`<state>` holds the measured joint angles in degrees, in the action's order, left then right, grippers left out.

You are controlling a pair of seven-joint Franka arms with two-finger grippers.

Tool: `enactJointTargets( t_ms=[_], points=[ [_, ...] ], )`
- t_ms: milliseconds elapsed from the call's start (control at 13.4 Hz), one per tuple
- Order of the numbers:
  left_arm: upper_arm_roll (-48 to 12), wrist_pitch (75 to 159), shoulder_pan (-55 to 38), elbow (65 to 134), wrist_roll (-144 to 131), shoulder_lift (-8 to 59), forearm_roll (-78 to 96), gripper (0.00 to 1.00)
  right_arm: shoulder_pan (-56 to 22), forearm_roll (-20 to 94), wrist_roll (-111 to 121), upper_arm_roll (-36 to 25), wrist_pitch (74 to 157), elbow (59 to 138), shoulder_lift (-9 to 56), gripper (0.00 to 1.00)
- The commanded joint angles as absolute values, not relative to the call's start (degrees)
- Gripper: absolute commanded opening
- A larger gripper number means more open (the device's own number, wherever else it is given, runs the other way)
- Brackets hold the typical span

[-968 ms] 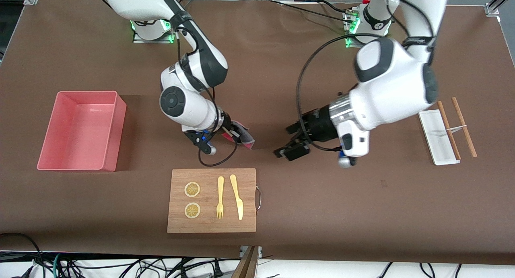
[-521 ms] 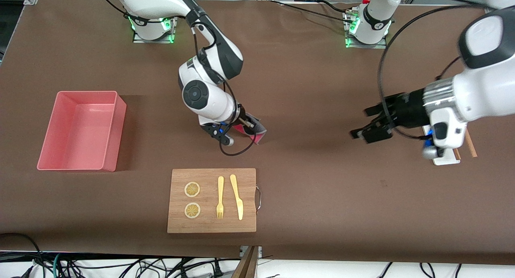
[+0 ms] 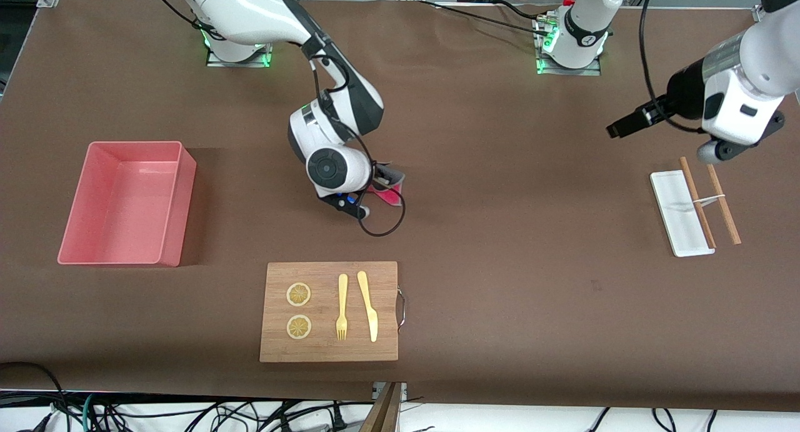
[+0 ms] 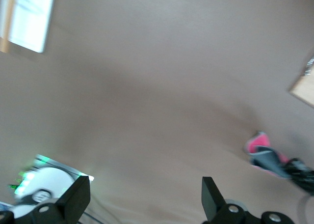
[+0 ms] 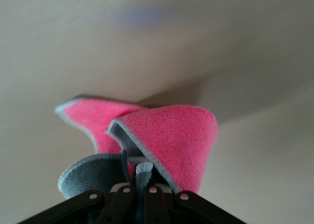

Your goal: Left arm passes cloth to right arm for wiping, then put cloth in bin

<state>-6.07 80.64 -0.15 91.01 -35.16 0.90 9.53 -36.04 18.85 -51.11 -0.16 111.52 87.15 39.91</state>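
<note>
Here the right gripper [image 3: 379, 183] pinches the cloth [image 3: 389, 191] low over bare brown table [image 3: 500, 263], farther from the camera than the board [image 3: 329, 311]. The bin [image 3: 128, 202] stands toward the right arm's end. The left gripper [image 3: 619, 129], spread and empty, moves high above bare table.

My robotics lab, brown-covered table [image 3: 500, 332], my arms' bases bolted on (green lights glowing), loose cables [image 3: 187, 413] along its edge

Right hand [image 3: 382, 183] clamped low over mid-table; left hand [image 3: 615, 130] raised, spread.
</note>
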Motion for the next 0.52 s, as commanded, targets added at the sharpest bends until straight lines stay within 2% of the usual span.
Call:
enactJointTargets(
  t_ms=[0,298,447],
  points=[
    [-6.9,84.5,3.4,100.5,-26.4,-5.2,4.1,1.0,-32.2,17.5,-42.6,-0.5,108.6,87.7,39.1,0.0],
    [-6.9,101.5,5.6,116.9,-15.4,-13.2,2.0,1.0,-24.2,14.5,-31.2,-0.6,104.4,88.2,39.6,0.0],
    [-7.0,106.4,5.6,118.0,-12.9,-12.9,-1.1,1.0,-19.4,14.0,-23.5,-0.6,103.3,88.2,39.6,0.0]
  ],
)
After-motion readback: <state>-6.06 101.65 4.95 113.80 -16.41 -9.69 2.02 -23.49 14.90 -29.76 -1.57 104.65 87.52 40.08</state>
